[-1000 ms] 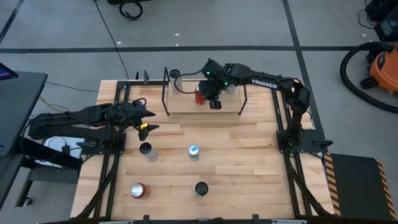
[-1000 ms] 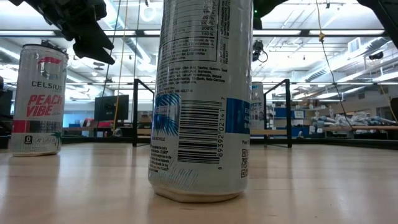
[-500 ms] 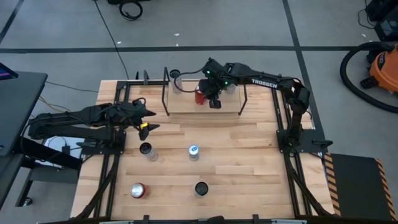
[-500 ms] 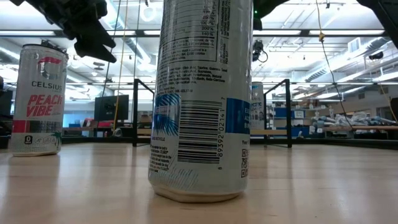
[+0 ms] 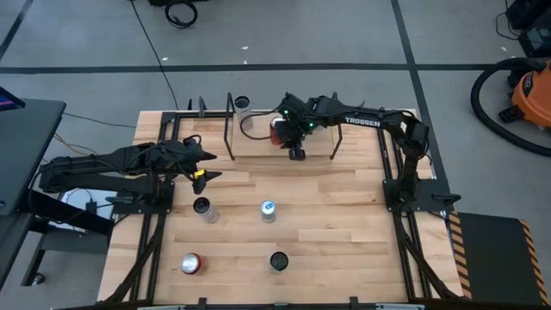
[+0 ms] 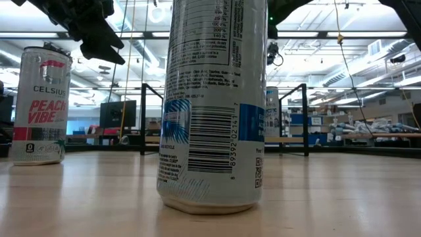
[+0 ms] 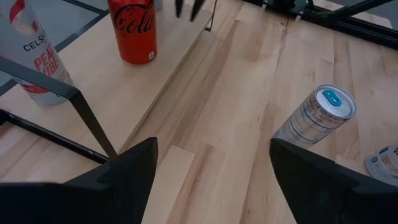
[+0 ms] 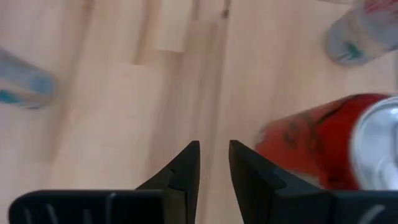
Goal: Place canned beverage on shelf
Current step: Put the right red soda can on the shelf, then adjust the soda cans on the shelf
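The shelf [image 5: 258, 143] is a light-wood board in a black rod frame at the table's far middle. A red canned beverage [image 5: 276, 129] stands upright on its board, and shows in the left wrist view too [image 7: 133, 31]. My right gripper [image 5: 296, 154] hangs over the shelf's near edge, just nearside of the can, pointing down. In its wrist view [image 8: 214, 149] the fingers are nearly together with nothing between them, and the red can [image 8: 314, 149] stands beside them. My left gripper [image 7: 208, 168] waits open at the table's left [image 5: 202, 176].
Several cans stand on the table's near half: a silver one [image 5: 203, 208], a blue-topped one [image 5: 268, 210] and two dark-topped ones. Another can [image 5: 242, 103] stands on the shelf board's left end. One can [image 6: 214, 105] fills the low view.
My right gripper has moved a little toward the table's near edge and downward, away from the red can. The can has stayed upright on the shelf board.
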Robot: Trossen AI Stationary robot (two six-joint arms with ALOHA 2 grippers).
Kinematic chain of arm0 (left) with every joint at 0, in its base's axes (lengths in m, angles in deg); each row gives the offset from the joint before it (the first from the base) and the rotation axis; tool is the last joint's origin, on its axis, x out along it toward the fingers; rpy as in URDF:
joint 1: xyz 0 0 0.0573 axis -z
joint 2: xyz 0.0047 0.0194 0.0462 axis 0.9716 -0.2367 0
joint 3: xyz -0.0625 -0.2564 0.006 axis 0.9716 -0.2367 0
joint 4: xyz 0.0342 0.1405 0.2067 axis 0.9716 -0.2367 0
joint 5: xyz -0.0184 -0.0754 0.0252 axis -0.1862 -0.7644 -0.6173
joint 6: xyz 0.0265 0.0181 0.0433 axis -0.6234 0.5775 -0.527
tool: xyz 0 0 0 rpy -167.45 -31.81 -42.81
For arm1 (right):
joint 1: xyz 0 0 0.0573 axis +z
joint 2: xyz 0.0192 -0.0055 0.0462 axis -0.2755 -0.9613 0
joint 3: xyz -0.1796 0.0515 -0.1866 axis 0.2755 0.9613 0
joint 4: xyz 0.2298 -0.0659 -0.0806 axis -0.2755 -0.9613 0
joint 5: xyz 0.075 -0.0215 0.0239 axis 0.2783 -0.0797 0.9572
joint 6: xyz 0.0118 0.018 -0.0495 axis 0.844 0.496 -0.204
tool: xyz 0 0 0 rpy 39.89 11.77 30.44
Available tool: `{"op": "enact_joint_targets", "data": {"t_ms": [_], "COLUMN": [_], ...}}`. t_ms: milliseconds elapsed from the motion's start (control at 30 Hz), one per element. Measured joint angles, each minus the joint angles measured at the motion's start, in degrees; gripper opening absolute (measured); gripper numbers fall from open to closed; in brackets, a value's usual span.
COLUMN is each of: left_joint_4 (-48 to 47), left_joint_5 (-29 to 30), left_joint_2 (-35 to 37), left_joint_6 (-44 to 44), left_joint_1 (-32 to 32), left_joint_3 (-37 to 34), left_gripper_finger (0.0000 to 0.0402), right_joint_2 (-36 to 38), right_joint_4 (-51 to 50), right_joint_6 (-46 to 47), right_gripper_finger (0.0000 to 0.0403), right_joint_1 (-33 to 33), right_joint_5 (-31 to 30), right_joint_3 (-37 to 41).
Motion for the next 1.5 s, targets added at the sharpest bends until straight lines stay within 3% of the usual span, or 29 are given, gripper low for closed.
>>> {"op": "enact_joint_targets", "data": {"t_ms": [100, 400, 567, 1333, 1500], "left_joint_4": [0.01, 0.02, 0.04, 0.11, 0.11], "left_joint_5": [0.00, 0.00, 0.00, 0.00, 0.00], "left_joint_2": [0.01, 0.01, 0.02, 0.00, 0.00], "left_joint_6": [-0.05, -0.31, -0.29, -0.31, -0.32], "left_joint_1": [0.00, 0.00, 0.00, -0.02, -0.02], "left_joint_3": [0.00, 0.00, 0.00, 0.00, 0.00], "left_gripper_finger": [0.0311, 0.0311, 0.0311, 0.0311, 0.0311], "right_joint_2": [-0.02, 0.00, 0.00, 0.00, 0.74], "right_joint_4": [1.89, 3.56, 4.50, 7.80, 5.00], "right_joint_6": [-0.15, 0.31, 0.76, 0.81, 0.69], "right_gripper_finger": [0.0091, 0.0091, 0.0090, 0.0090, 0.0090], "right_joint_1": [-0.10, -1.72, -2.56, -6.36, -5.39], "right_joint_5": [-3.15, -4.31, -8.81, -8.57, -15.90], "right_joint_3": [0.73, -0.01, -0.01, -0.01, -0.22]}}
